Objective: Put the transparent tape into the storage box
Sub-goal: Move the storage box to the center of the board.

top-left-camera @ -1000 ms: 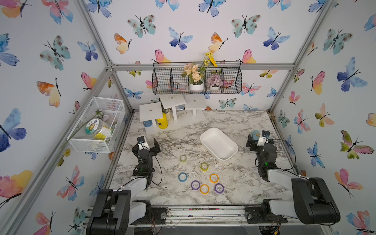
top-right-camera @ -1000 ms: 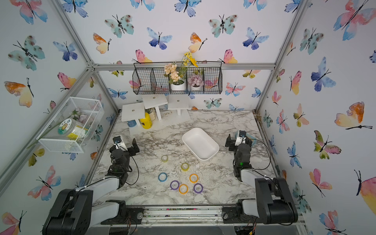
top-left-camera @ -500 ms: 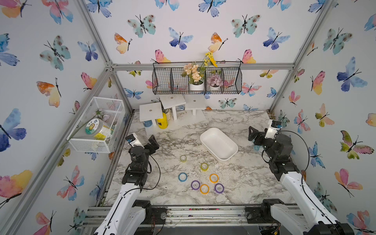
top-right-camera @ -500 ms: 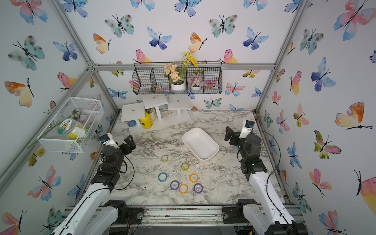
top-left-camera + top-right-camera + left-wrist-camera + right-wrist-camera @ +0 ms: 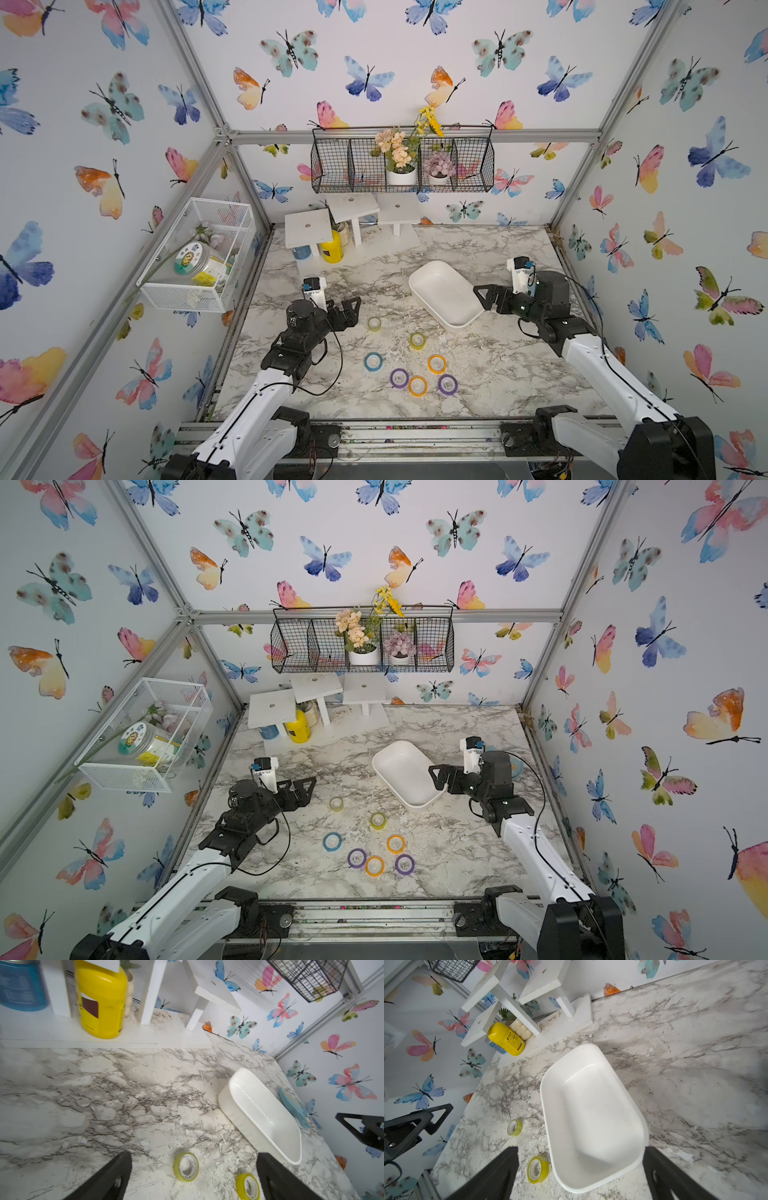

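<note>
Tape rolls (image 5: 408, 358) lie flat on the marble table (image 5: 498, 365), seven in all: two yellow-green ones nearest the white tub (image 5: 442, 291), then a blue one, two orange and two purple in a loose cluster. The tub holds nothing. The left gripper (image 5: 347, 311) hovers just beside a yellow-green roll, jaws spread. The right gripper (image 5: 484, 297) hangs over the tub's edge, jaws spread too.

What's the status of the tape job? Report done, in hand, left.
Done: nothing; the storage box is empty. In hand: nothing; the left hand and right hand are open above the table. Left: all seven tape rolls, from the yellow-green roll to the purple roll.
</note>
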`<state>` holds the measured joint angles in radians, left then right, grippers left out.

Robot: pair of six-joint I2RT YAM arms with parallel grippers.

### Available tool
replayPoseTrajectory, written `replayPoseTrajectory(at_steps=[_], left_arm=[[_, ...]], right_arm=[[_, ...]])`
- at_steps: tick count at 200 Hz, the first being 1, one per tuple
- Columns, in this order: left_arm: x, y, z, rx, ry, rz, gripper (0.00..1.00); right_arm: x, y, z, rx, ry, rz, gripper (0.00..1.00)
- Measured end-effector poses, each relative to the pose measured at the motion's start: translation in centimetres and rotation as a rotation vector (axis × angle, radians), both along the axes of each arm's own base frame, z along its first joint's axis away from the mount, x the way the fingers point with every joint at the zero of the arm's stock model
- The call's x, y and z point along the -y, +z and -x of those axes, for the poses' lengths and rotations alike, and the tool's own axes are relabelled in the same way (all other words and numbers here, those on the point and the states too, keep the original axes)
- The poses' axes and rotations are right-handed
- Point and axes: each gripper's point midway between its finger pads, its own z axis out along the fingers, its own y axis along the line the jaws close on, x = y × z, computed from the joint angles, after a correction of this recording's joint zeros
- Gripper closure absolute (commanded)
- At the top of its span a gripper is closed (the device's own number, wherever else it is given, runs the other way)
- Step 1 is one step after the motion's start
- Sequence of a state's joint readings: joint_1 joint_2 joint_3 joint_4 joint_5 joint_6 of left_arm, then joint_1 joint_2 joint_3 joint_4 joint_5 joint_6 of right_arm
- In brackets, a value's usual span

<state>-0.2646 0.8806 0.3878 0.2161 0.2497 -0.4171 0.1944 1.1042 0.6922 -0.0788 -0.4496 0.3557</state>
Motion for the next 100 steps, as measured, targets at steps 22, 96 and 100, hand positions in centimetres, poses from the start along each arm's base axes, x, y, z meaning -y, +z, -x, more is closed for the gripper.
replayPoseTrajectory(at_steps=[22, 96, 100], left_arm=[[0.9, -1.5, 1.1, -0.016, -0.064, -0.001, 0.01], [1.6, -0.2, 1.3, 0.054, -0.108, 0.009, 0.01], [1.6, -0.2, 1.3, 0.054, -0.108, 0.008, 0.01]], right_arm=[[-2.4, -1.0, 0.2, -0.067, 0.065, 0.022, 0.03], [-9.8, -4.4, -1.0, -0.2, 0.213, 0.138, 0.06], [-10.1, -4.4, -1.2, -0.204, 0.218, 0.14, 0.06]])
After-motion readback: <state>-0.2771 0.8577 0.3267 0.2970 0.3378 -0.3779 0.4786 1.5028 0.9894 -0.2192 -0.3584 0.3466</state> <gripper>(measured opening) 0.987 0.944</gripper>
